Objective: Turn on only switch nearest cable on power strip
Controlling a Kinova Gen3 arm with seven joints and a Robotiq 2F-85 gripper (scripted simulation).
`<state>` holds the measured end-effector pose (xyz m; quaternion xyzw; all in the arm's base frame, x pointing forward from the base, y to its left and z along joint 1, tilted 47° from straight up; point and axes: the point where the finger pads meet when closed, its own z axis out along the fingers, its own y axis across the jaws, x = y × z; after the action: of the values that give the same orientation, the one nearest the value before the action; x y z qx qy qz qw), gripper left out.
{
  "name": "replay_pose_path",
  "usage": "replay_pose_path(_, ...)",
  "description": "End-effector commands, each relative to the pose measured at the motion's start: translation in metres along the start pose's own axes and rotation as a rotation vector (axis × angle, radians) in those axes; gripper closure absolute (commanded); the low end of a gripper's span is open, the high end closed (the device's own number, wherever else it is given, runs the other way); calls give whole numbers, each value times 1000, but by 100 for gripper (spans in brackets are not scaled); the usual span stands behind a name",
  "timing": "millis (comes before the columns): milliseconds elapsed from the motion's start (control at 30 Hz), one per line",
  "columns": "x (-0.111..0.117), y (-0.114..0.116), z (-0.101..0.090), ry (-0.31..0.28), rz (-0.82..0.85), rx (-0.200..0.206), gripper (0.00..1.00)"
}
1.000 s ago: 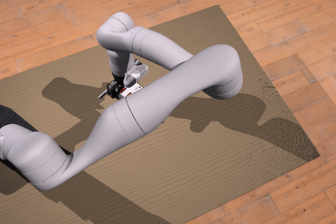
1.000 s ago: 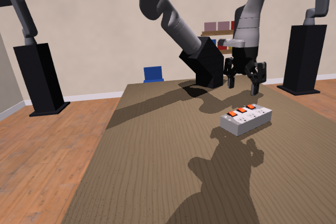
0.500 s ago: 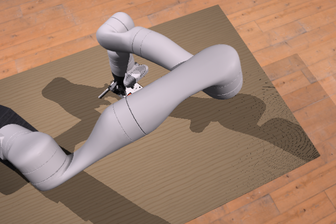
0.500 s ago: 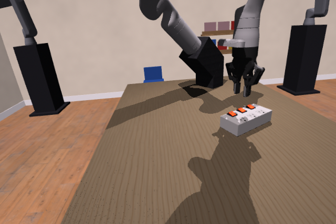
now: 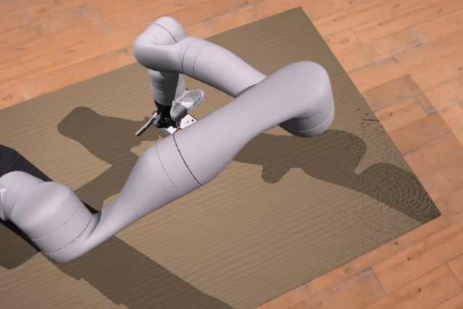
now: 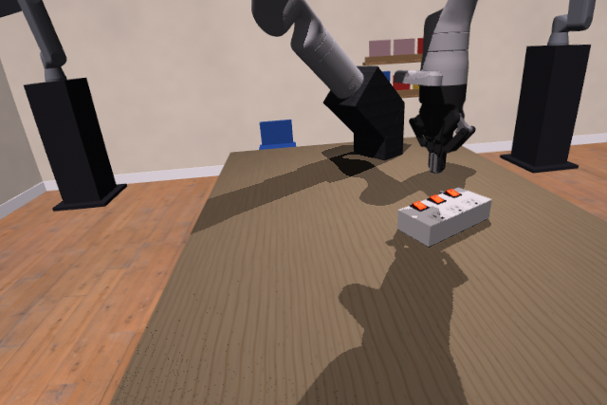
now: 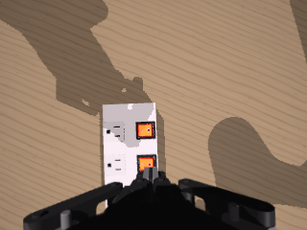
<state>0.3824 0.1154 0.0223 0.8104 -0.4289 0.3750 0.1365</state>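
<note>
Power strip (image 6: 443,216) lies flat on the wooden table (image 6: 274,292), right way up, toward the table's right side in the exterior view. 3 orange switches (image 6: 435,198) run in a row along its top, w/ sockets beside them.

Gripper (image 6: 436,161) hangs right above the strip, not touching it in the exterior view; fingers pressed together, nothing between them. In the wrist view the closed fingertips sit right over the nearer visible switch (image 7: 146,163); contact can't be judged.

Around: arm's black pedestal (image 6: 377,120) stands at the table's far edge. 2 more black pedestals w/ grey arms flank the table, 1 at left (image 6: 73,145), 1 at right (image 6: 548,106). Blue chair (image 6: 277,133) behind the far edge; wall shelf (image 6: 392,60) w/ coloured boxes partly behind the arm.

Hidden: in the top view the gripper and the arm's big link (image 5: 224,129) each cover part of the strip; only a white corner (image 5: 187,122) shows. Wrist view shows just 2 switches; the 3rd is under the gripper body. Cable not clear in any view, so the cable end can't be made out. Switch positions too small to read.
</note>
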Motion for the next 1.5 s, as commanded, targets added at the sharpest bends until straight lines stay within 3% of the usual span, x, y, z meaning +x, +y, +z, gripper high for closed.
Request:
replay_pose_path(0,0,0,-1,-1,0,2,100)
replay_pose_path(700,0,0,3,0,0,2,100)
replay_pose_path(1467,-1,0,28,0,1,2,100)
